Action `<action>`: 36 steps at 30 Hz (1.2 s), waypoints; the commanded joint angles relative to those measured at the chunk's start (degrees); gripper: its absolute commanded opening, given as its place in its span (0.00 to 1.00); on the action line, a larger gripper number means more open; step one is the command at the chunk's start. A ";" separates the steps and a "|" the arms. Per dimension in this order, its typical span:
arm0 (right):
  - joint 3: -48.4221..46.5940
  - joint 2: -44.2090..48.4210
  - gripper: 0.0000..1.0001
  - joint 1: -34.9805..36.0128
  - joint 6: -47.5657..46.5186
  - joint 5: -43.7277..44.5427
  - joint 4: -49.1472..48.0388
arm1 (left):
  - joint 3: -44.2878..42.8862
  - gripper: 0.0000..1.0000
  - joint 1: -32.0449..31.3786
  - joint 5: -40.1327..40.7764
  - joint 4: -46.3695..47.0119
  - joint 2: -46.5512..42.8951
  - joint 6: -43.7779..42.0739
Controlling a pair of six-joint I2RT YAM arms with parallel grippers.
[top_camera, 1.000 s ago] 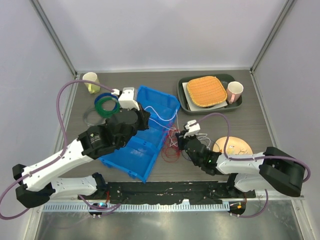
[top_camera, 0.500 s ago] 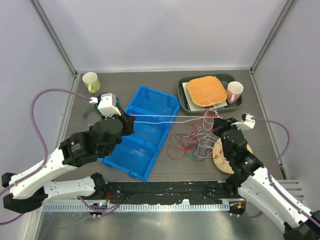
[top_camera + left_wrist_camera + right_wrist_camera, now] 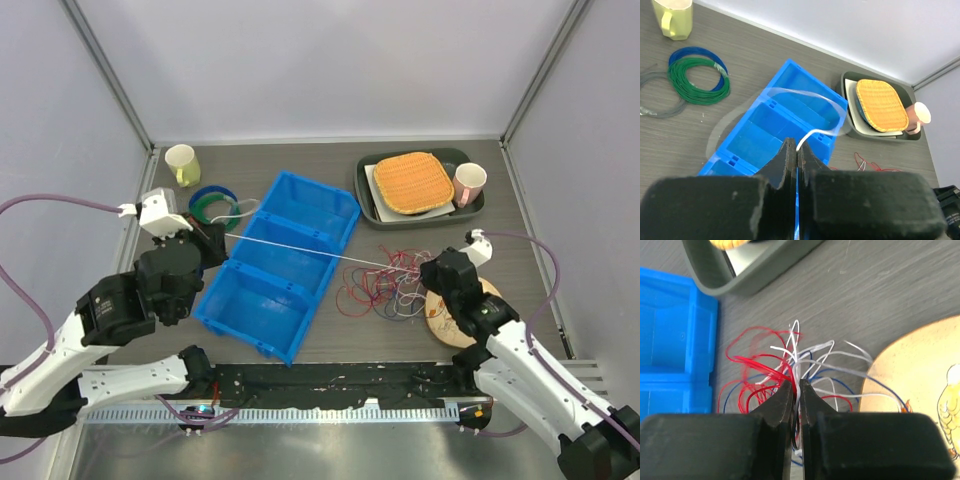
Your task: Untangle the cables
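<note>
The cables (image 3: 385,285) are a loose tangle of red, white and dark blue wires on the table right of the blue bin (image 3: 262,300). One white wire (image 3: 300,250) runs taut from the tangle across the bin to my left gripper (image 3: 212,240). In the left wrist view that gripper (image 3: 797,146) is shut on the white wire (image 3: 812,134). My right gripper (image 3: 428,275) sits at the tangle's right edge. In the right wrist view it (image 3: 796,386) is shut on a bunch of white and red wires (image 3: 790,357).
Blue, green and clear coiled rings (image 3: 213,206) and a yellow mug (image 3: 182,163) lie at the back left. A dark tray (image 3: 368,190) holds an orange woven mat (image 3: 412,182) and a pink cup (image 3: 468,183). A wooden disc (image 3: 458,325) lies under the right arm.
My left gripper has pulled back to the left with the white wire, stretching it across the bin. My right gripper has moved to the right with the tangle.
</note>
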State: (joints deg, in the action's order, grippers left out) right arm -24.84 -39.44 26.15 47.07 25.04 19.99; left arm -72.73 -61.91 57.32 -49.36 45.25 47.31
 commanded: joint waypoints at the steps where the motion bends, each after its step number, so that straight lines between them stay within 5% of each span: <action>1: 3.22 2.35 0.11 -1.28 2.23 -0.60 9.36 | 0.30 0.00 0.91 6.59 4.70 -0.26 -5.47; 7: 0.76 5.86 0.09 -1.37 4.43 9.31 17.17 | -2.67 0.00 0.91 9.37 1.39 2.73 -4.95; 11: -0.29 5.96 0.27 -1.37 6.28 10.73 18.86 | -6.01 0.00 0.91 12.99 3.92 1.77 -8.80; 16: -0.03 5.08 0.34 -1.37 7.68 12.05 18.95 | -13.40 0.00 0.91 17.91 7.17 2.56 -16.54; 25: -0.39 4.81 0.35 -1.37 7.07 12.14 18.42 | -15.07 0.00 0.91 16.06 15.42 3.87 -24.36; 31: -0.29 4.20 0.36 -1.37 7.25 13.20 18.60 | -20.52 0.00 0.91 19.51 26.85 5.19 -39.13; 33: -0.73 4.02 0.45 -1.45 3.93 11.45 15.28 | -23.41 0.00 0.91 18.97 25.38 6.24 -39.14; 36: -1.17 6.56 0.60 -1.37 -11.87 -2.49 5.64 | -23.51 0.00 0.91 17.31 23.88 7.39 -39.31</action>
State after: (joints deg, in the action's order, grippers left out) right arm -23.64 -34.96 24.86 49.34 33.65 37.58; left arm -94.00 -61.10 74.52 -29.04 52.29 12.32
